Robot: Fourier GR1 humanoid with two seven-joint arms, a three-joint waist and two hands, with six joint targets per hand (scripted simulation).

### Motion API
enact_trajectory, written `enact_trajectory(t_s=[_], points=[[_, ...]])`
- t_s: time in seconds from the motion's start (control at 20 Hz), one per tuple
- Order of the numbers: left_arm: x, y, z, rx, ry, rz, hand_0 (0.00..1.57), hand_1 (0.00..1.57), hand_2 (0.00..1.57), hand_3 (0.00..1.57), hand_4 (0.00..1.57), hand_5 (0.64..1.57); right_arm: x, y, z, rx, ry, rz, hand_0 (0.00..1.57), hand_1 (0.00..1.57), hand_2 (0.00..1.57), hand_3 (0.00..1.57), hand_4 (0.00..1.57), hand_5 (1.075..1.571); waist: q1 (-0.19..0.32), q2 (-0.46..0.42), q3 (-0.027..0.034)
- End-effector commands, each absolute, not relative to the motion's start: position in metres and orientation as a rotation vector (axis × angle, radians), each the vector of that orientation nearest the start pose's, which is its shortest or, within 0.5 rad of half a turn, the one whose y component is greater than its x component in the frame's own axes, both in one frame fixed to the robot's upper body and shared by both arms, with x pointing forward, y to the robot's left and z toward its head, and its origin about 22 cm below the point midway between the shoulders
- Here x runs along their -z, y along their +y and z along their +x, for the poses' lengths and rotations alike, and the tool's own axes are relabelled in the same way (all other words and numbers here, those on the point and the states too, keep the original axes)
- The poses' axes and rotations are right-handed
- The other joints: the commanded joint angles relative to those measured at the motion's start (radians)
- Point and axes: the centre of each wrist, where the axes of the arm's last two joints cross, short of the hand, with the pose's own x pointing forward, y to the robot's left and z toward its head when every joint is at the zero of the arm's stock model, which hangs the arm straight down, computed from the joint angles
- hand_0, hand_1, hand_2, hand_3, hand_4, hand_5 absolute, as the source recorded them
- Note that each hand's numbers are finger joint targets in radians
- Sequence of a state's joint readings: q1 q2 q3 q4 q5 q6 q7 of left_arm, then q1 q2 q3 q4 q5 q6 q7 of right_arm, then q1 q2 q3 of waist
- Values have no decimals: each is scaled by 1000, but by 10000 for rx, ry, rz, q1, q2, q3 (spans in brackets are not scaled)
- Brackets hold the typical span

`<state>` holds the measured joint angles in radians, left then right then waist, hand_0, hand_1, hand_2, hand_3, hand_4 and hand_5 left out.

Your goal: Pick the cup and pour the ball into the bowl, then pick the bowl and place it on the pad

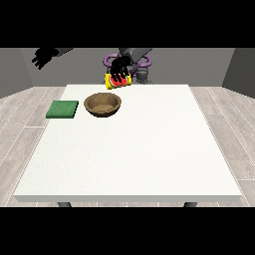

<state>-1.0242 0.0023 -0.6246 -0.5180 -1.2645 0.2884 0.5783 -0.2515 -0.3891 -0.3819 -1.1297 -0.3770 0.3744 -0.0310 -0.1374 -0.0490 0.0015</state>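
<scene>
You've got the hand at the view's right (119, 69) curled round the cup (117, 80), at the bowl's (103, 104) 12 o'clock; pad (63, 109) at its 9.

a large white table (149, 159) fills the middle – its dark legs (63, 204) just show below the near edge – standing on a pale wood-plank floor (20, 129), with grey walls (15, 69) behind.

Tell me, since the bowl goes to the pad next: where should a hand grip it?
Probably at the rim of the bowl, coming from above: it sits upright and open on the table, its low wall the only graspable edge. The side away from the pad suits best.
</scene>
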Motion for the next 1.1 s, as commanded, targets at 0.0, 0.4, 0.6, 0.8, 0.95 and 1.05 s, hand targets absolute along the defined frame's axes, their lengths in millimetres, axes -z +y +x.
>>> enact_trajectory(t_s=[0.0,0.4,0.6,0.8,0.95,1.05], points=[[-26,30,375,15564,-12182,16345,608,608,1490,1539,1027,1571,-4,-374,291,700,-15541,1422,0,0,0,306,691,1553,-569,-221,-5],[-34,17,361,17088,-11960,15747,0,0,1065,1545,1108,1571,-16,-381,295,816,-15475,1109,0,0,0,271,691,1548,-353,-179,-16],[-72,29,375,14257,-14098,14629,319,319,1496,1545,1105,1570,-10,-407,283,1840,-15119,78,0,0,0,271,691,1548,839,-715,-23],[-86,76,387,10611,-15523,11515,1040,1040,1508,1149,1316,1562,-8,-404,279,1900,-14975,-213,0,0,0,178,737,1553,1450,-721,-71],[-115,108,397,7292,-16490,9540,635,635,936,669,1285,1545,-6,-408,275,2317,-15083,-480,0,0,0,132,777,1559,1963,-588,-128],[-133,116,399,5425,-16867,7627,0,0,0,0,1180,1551,-8,-402,281,2196,-14904,-432,0,0,0,0,784,1557,2173,-594,-177]])
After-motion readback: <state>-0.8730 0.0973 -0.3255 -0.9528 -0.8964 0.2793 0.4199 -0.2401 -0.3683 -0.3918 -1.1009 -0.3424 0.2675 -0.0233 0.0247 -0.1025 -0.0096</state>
